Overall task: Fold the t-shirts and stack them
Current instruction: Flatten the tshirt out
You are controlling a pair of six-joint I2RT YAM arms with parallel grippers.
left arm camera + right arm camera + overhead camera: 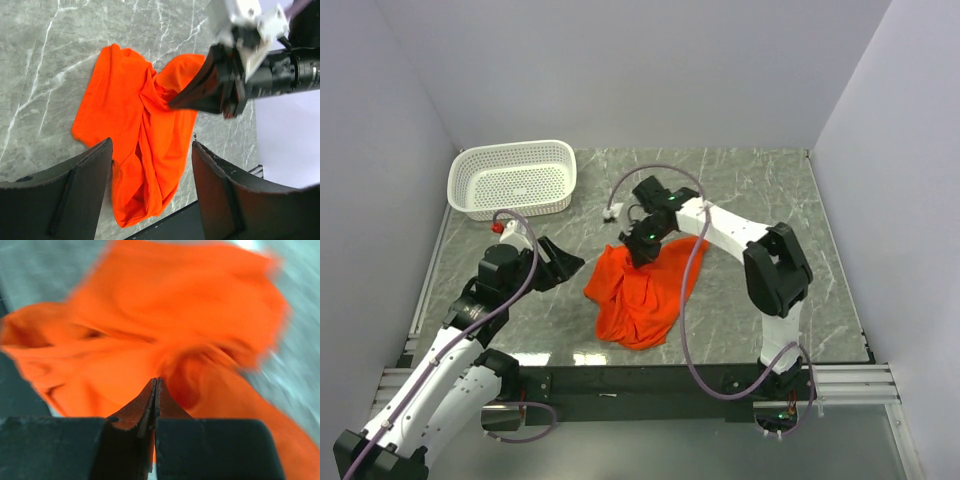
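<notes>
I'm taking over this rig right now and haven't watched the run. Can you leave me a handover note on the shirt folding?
Left gripper: open, holding nothing, hovering just left of the t-shirt.
Right gripper: shut, tips at a fold near the shirt's far edge; it holds nothing.
T-shirt: one orange-red crumpled heap near the middle of the table. White basket sits at the far left corner.
Done: no fold made yet.
Left: spread the shirt flat, fold it, set it in place.
</notes>
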